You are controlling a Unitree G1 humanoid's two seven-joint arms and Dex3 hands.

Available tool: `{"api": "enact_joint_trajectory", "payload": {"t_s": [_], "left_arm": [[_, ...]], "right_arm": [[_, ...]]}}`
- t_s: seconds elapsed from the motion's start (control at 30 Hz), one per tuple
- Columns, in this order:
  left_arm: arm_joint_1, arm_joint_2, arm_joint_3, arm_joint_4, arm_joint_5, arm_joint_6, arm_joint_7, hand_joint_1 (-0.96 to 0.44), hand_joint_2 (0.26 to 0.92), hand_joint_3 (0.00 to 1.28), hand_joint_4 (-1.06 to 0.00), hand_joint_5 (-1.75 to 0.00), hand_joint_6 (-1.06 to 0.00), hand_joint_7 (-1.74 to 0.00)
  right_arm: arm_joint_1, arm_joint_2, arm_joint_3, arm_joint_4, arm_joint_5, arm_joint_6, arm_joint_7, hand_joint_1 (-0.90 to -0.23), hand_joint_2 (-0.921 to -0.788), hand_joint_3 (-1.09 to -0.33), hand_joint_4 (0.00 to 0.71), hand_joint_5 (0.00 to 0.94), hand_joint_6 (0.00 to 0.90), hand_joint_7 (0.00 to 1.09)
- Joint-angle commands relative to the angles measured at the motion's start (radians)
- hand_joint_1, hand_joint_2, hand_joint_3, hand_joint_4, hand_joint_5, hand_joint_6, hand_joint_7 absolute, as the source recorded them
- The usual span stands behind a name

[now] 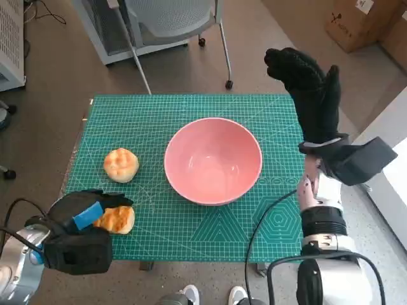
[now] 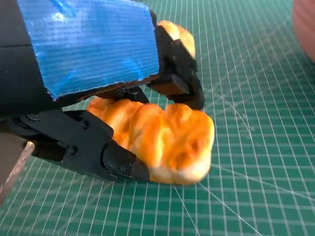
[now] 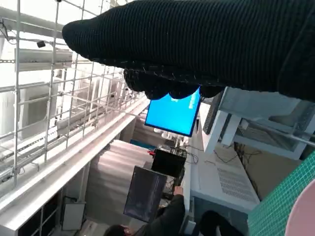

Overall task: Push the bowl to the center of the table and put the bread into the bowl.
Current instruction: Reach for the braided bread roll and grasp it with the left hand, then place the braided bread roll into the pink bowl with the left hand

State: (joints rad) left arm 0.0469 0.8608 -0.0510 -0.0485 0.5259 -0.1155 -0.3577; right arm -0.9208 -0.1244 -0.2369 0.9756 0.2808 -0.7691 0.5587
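The pink bowl [image 1: 213, 160] stands empty near the middle of the green cutting mat [image 1: 191, 108]. A golden bread roll [image 1: 117, 219] lies at the mat's front left corner. My left hand [image 1: 82, 230] grips it, black fingers [image 2: 113, 157] closed along both of its sides around the roll [image 2: 167, 140], which still rests on the mat. A second, paler roll [image 1: 121, 164] sits a little farther back, left of the bowl. My right hand [image 1: 311, 89] is raised above the mat's far right corner, fingers spread and holding nothing.
An office chair base [image 1: 191, 32] and a cabinet stand beyond the table's far edge. A cardboard box [image 1: 359, 22] is on the floor at the far right. The right wrist view shows a person [image 3: 167, 219] at a desk with a monitor [image 3: 172, 115].
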Motion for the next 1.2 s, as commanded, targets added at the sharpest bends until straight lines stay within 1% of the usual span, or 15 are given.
{"api": "enact_joint_trajectory", "payload": {"t_s": [0.03,0.23,0.37,0.5,0.6,0.73,0.8,0.93,1.03,1.2], "left_arm": [[-0.006,0.002,0.006,0.032,-0.007,-0.038,0.011,0.0,0.92,0.05,-0.68,-1.25,-0.69,-1.02],[-0.01,0.009,0.029,0.022,-0.031,-0.061,0.007,0.0,0.92,0.06,-0.65,-1.27,-0.68,-1.04],[-0.007,0.014,0.06,-0.019,-0.057,-0.064,-0.009,0.0,0.92,0.07,-0.64,-1.28,-0.69,-1.04],[-0.001,0.019,0.133,-0.138,-0.124,-0.037,-0.054,0.0,0.92,0.07,-0.64,-1.28,-0.69,-1.04],[-0.008,0.015,0.175,-0.213,-0.157,-0.013,-0.081,0.0,0.918,0.04,-0.67,-1.25,-0.72,-0.99],[-0.05,0.01,0.224,-0.323,-0.189,0.026,-0.107,0.0,0.911,0.02,-0.72,-1.22,-0.77,-0.93],[-0.084,0.008,0.234,-0.354,-0.196,0.038,-0.113,0.0,0.907,0.01,-0.73,-1.2,-0.78,-0.91],[-0.194,0.0,0.224,-0.385,-0.204,0.048,-0.113,0.0,0.902,0.01,-0.76,-1.18,-0.79,-0.89],[-0.305,-0.02,0.183,-0.376,-0.192,0.038,-0.1,0.0,0.901,0.01,-0.77,-1.14,-0.78,-0.94],[-0.461,-0.069,0.104,-0.345,-0.167,0.023,-0.088,0.0,0.901,0.01,-0.77,-1.09,-0.77,-1.0]], "right_arm": [[0.026,0.005,-0.001,0.006,0.001,0.005,-0.002,-0.576,-0.921,-0.603,0.329,0.001,0.491,0.0],[0.028,0.007,-0.001,0.008,-0.001,0.0,-0.004,-0.575,-0.921,-0.603,0.328,0.0,0.49,0.0],[0.031,0.008,-0.002,0.008,-0.001,-0.003,-0.004,-0.579,-0.921,-0.601,0.329,0.001,0.489,0.0],[0.033,0.008,-0.003,0.006,0.002,-0.007,-0.001,-0.582,-0.921,-0.599,0.329,0.001,0.485,0.0],[0.031,0.008,-0.005,0.009,0.003,-0.007,-0.001,-0.585,-0.921,-0.599,0.329,0.0,0.482,0.0],[0.027,0.008,-0.006,0.016,0.003,-0.009,-0.002,-0.587,-0.921,-0.599,0.329,0.0,0.478,0.0],[0.025,0.007,-0.007,0.019,0.003,-0.009,-0.002,-0.588,-0.921,-0.599,0.329,0.0,0.477,0.0],[0.02,0.008,-0.009,0.028,0.002,-0.012,-0.002,-0.585,-0.921,-0.599,0.329,0.0,0.476,0.0],[0.016,0.007,-0.009,0.035,0.0,-0.016,-0.003,-0.583,-0.921,-0.6,0.328,0.0,0.475,0.0],[0.014,0.006,-0.009,0.04,-0.002,-0.022,-0.002,-0.574,-0.921,-0.601,0.328,0.0,0.475,0.0]]}}
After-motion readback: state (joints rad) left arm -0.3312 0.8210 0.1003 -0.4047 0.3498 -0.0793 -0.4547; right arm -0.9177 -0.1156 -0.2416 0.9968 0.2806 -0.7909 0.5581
